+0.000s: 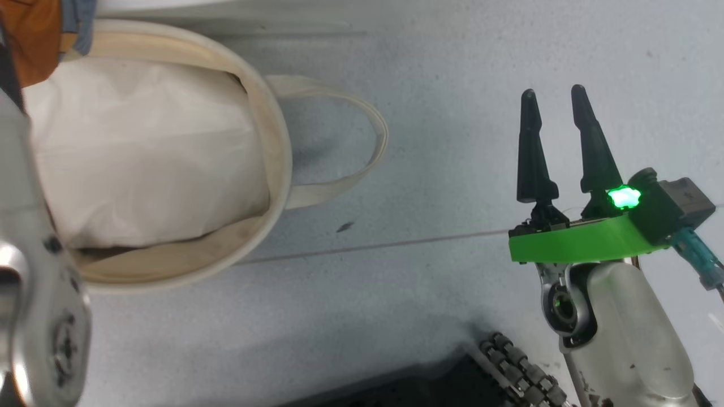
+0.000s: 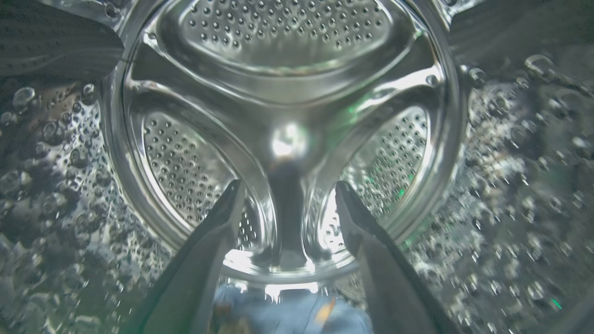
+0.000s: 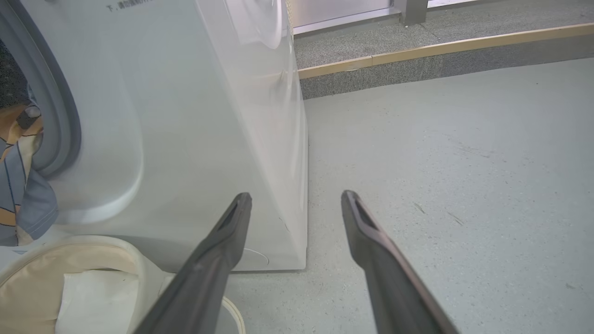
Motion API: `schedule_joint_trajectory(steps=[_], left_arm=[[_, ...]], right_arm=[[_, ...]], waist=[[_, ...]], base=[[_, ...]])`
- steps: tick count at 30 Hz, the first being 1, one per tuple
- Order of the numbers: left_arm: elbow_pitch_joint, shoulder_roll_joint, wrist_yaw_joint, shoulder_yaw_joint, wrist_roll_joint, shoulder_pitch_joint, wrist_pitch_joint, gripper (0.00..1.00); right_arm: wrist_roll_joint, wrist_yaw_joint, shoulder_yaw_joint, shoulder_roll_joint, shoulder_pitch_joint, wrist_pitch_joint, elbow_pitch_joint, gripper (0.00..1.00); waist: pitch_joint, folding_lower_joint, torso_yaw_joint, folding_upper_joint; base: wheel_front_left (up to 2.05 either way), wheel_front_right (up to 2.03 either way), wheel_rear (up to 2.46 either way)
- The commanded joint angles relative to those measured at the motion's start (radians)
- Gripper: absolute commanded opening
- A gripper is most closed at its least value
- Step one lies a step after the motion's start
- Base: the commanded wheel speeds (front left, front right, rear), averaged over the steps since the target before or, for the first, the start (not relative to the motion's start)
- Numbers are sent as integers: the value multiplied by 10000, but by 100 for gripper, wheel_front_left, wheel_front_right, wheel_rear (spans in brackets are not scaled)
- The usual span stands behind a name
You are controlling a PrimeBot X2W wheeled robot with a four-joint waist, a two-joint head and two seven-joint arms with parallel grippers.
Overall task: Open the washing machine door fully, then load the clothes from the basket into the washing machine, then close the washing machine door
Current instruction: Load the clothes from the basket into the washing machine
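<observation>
My left gripper [image 2: 288, 185] is open deep inside the washing machine's steel perforated drum [image 2: 287, 60]. A blue piece of the clothes [image 2: 287, 311] with an orange patch lies on the drum floor below its fingers. A cream, orange and light-blue piece [image 3: 18, 185] hangs over the grey rubber ring [image 3: 55, 106] of the white washing machine [image 3: 185, 116]; its orange corner [image 1: 34, 34] shows in the head view. The cream basket [image 1: 277, 130] stands on the floor below the opening. My right gripper [image 1: 553, 93] hangs open and empty, well to the basket's right. The door is out of view.
Only a plain white lining lies at the bottom of the empty basket, whose loop handle [image 1: 373, 135] lies out on the grey floor. My pale left forearm [image 1: 34, 316] crosses the lower left. My dark base [image 1: 509, 367] is at the bottom. A raised step [image 3: 441, 46] runs behind the machine.
</observation>
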Motion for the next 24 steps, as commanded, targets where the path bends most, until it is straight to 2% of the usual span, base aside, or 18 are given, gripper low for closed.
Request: schedule_joint_trajectory(steps=[1,14,19,24], left_arm=[[-436,259,-47,-69,-5,264,-42,100],[-1985,-586,-525,-527,-292,5334,-42,100],[-2269,-833,-551,-681,-507,7173,-42,100],[-2766,-900,-391,-1081,-224,8983,-42,100]], right_arm=[[-58,2,216,-22,168,-49,-225,100],[-994,2,35,-22,520,-49,398,100],[-970,2,-19,-22,1012,-49,578,100],[-811,2,35,-22,1629,-49,746,100]], waist=[[-311,1,166,0],[-3172,1,1326,0],[-4384,1,1725,0],[-5410,1,1809,0]], base=[[0,0,0],[0,0,0],[0,0,0],[0,0,0]])
